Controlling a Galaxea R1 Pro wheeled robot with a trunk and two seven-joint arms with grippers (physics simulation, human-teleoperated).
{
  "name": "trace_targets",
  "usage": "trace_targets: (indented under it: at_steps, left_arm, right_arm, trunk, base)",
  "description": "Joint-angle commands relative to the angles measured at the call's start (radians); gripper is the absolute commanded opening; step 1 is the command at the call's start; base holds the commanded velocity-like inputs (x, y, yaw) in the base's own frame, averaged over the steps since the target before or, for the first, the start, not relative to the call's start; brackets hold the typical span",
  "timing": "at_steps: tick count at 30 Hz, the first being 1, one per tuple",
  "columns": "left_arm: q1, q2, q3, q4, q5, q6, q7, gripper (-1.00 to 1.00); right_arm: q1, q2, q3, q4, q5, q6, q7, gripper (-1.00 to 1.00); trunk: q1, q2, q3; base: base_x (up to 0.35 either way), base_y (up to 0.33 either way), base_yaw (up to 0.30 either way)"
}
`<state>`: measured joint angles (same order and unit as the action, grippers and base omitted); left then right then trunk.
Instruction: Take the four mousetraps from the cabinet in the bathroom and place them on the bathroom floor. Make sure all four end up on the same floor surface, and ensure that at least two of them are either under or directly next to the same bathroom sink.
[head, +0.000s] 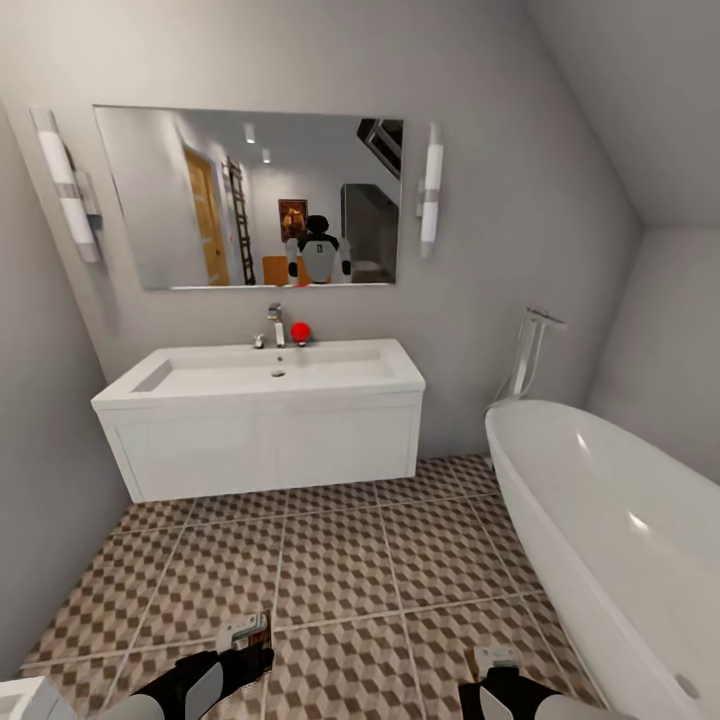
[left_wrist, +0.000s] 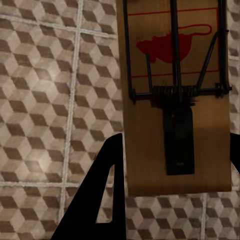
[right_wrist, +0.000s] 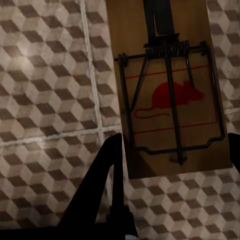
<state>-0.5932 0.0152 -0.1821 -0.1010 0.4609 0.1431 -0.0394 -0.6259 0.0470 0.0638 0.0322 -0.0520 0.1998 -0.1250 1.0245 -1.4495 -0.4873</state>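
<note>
Bathroom floor (head: 330, 560): cube-patterned tiles, laid before the bathroom sink (head: 265, 375). Left end effector (head: 243, 632): closed upon a mousetrap (left_wrist: 175, 95), held above the tiles. Right end effector (head: 497, 660): closed upon a second mousetrap (right_wrist: 167, 95), likewise held above the floor.

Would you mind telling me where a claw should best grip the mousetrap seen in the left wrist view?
Grip the mousetrap across its long bare wooden edges, coming from the plain end beyond the spring. The board is flat and thin, and the wire bar and coil fill its printed face.
</note>
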Motion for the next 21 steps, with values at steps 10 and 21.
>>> trace_targets:
  at_steps: [10,21]
  left_arm:
    - [0.0,-0.001,-0.004,0.001,-0.059,-0.001,0.001,-1.0]
    - [0.0,-0.002,-0.002,0.005,-0.074,-0.003,0.002,-1.0]
  right_arm:
    - [0.004,0.0,0.007,0.001,-0.009,0.0,0.001,-1.0]
    - [0.005,0.0,0.008,0.001,-0.008,0.0,0.001,-1.0]
  trunk:
    - [0.0,0.0,-0.001]
    - [0.0,0.0,-0.001]
  base:
    - [0.159,0.0,0.098]
    - [0.009,0.0,0.263]
